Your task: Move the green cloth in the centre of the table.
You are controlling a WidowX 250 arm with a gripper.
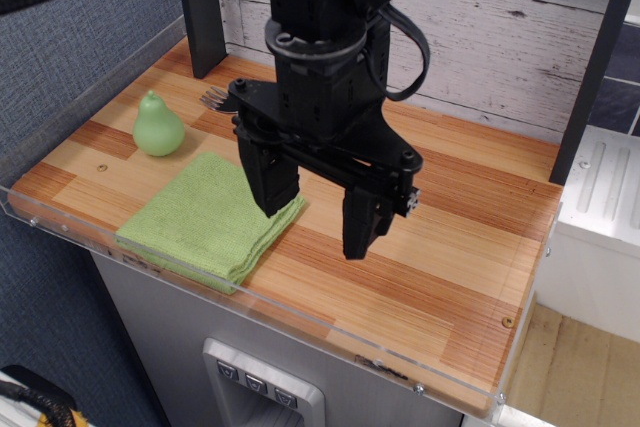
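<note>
I am holding my black two-fingered pincer point(315, 215) wide apart and gripping nothing, one finger hanging over the right edge of the folded light-green terry cloth point(207, 217). That cloth is lying at 8 o'clock on the striped wooden plank table point(450, 277), with a smooth pale-green pear figure point(158, 126) sitting at its 11 o'clock.

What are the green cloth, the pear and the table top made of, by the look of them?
The green cloth looks like terry towelling: a matte, nubbly surface, with folded layers showing at its edge. The pear seems to be plastic or something similar, smooth with a soft sheen, so probably a model rather than fruit. The table looks like wood or wood laminate, in light and reddish strips with visible grain, edged by a clear plastic rim.
</note>
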